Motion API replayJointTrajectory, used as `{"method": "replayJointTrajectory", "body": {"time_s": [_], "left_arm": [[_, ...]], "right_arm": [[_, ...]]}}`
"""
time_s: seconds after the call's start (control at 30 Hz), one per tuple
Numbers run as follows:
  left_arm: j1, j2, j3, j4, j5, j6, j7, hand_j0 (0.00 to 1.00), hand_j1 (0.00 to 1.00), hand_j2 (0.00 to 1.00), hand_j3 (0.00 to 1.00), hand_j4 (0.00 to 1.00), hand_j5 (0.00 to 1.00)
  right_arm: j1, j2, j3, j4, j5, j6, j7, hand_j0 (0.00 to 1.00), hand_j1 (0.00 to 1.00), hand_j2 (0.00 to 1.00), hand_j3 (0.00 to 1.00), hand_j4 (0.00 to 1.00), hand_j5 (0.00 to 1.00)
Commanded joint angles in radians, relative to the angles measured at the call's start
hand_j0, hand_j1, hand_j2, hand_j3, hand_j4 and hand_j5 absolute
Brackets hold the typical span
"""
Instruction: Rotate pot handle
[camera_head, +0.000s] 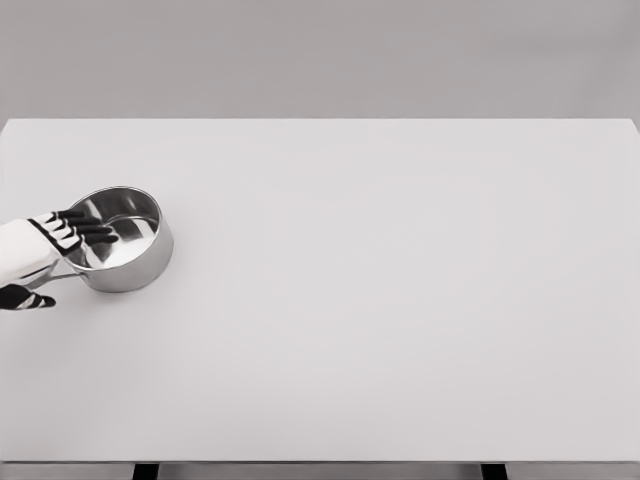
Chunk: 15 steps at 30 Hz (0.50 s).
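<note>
left hand (62, 243) reaches flat over the pot (120, 240), fingers (95, 232) extended

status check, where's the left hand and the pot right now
Left hand at table's left edge, fingers spread over the pot rim, no grip. Pot upright, handle toward lower left under the hand. Right hand not in view. Table shows nothing in the way.

No readable text, label, brand, number or sign appears on anything here.
</note>
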Motion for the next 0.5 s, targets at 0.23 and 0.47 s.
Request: {"method": "replayJointTrajectory", "body": {"time_s": [0.23,0.47], "left_arm": [[0.014,-0.026,0.018,0.001,-0.077,0.0,0.005,1.0,1.0,1.0,1.0,1.0,1.0],[0.029,-0.043,0.056,0.02,-0.097,0.0,0.005,1.0,1.0,1.0,1.0,1.0,1.0]], "right_arm": [[0.0,0.0,0.0,0.0,0.0,0.0,0.0,1.0,1.0,1.0,1.0,1.0,1.0],[0.0,0.0,0.0,0.0,0.0,0.0,-0.001,1.0,1.0,1.0,1.0,1.0,1.0]]}}
